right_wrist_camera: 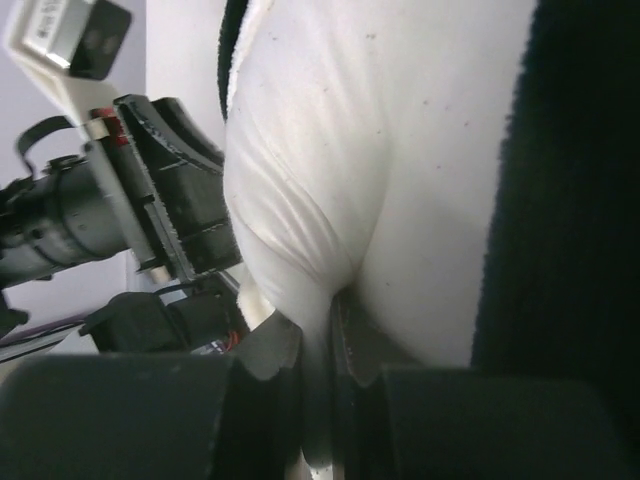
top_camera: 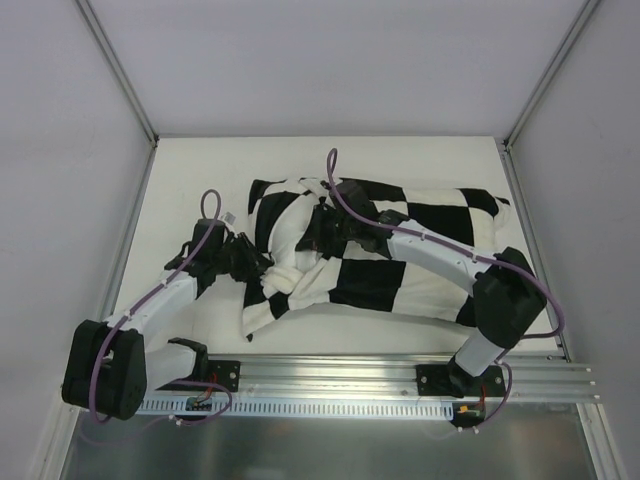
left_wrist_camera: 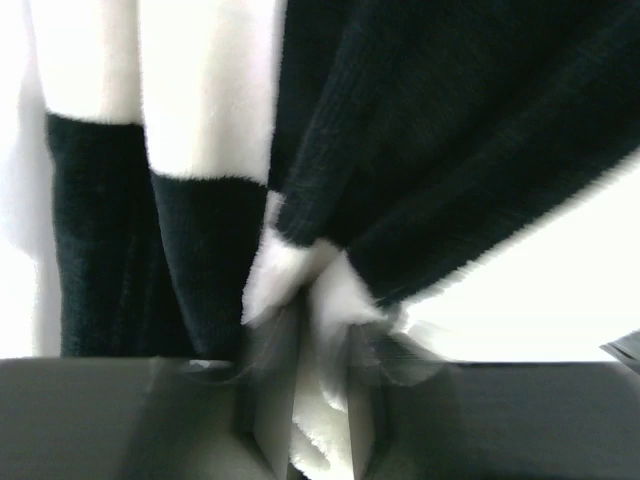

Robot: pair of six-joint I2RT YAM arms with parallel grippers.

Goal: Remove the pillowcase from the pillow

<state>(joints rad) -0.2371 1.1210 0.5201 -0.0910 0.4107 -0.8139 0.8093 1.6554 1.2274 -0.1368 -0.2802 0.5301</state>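
The black and cream checkered pillowcase (top_camera: 420, 260) lies across the table, bunched and crumpled at its left end. My left gripper (top_camera: 262, 272) is slightly open at that bunched end; in the left wrist view its fingers (left_wrist_camera: 318, 400) are on either side of a fuzzy cream fold of the pillowcase (left_wrist_camera: 450, 150). My right gripper (top_camera: 318, 238) reaches over the middle-left of the bundle. In the right wrist view it (right_wrist_camera: 318, 360) is shut on a pinch of the smooth plain white pillow (right_wrist_camera: 330, 150), with the black pillowcase (right_wrist_camera: 570, 200) beside it. Most of the pillow is hidden inside the cover.
The white table (top_camera: 200, 170) is bounded by grey walls at the left, back and right. An aluminium rail (top_camera: 330, 375) with both arm bases runs along the near edge. My left arm's wrist (right_wrist_camera: 110, 220) shows close to the right gripper.
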